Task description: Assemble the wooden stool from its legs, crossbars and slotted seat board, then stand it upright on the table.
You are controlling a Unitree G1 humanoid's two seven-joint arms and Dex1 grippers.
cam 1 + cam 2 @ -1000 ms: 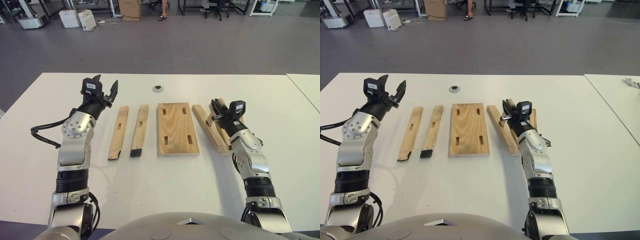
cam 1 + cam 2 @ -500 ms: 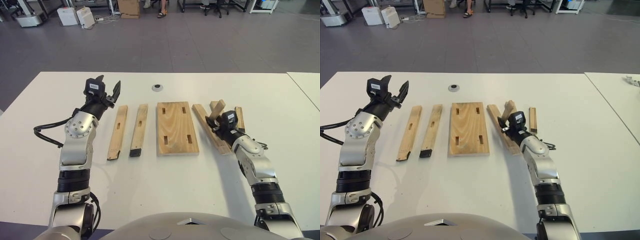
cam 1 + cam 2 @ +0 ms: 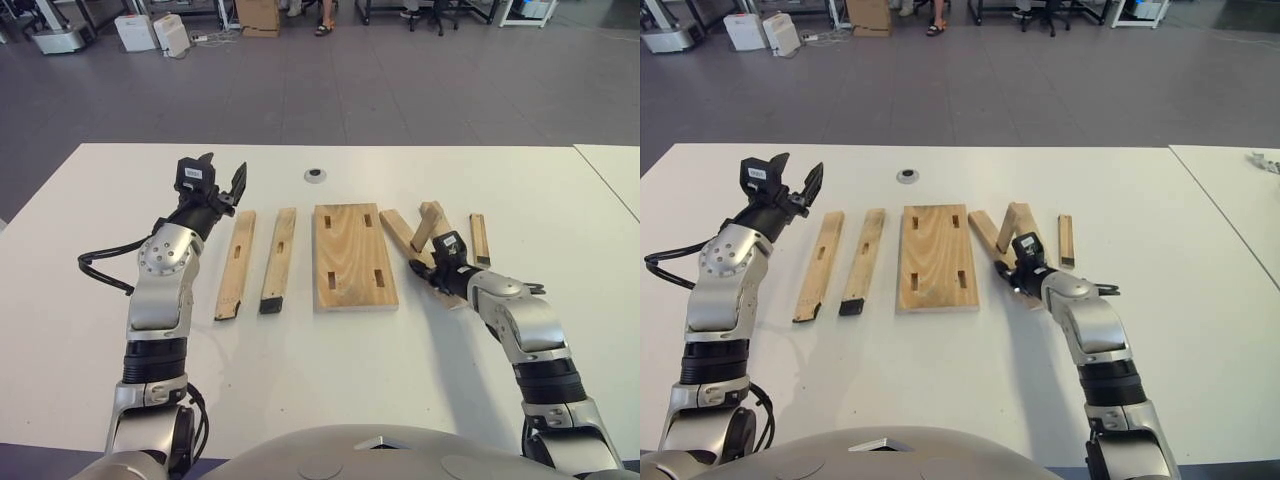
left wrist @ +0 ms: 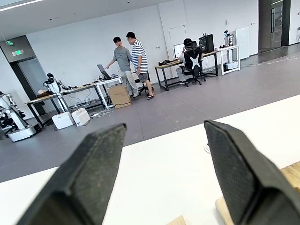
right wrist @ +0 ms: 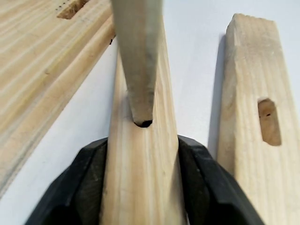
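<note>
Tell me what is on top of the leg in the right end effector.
A narrower wooden piece stands up from the leg, its lower end at a dark slot. It hides the leg's face beyond; whether its tip enters the slot cannot be seen.

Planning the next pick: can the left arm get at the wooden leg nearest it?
Probably yes. The left gripper hangs open, raised close by the far end of that leg, with nothing between them.

Site: we log a robotics lab | top edge of frame: cardboard box [image 3: 258, 14], office chair [image 3: 437, 12] | back of room: humanoid robot [image 4: 53, 85] on a stand, desks with monitors [image 4: 178, 49] | middle: open grey floor [image 3: 400, 90]
</note>
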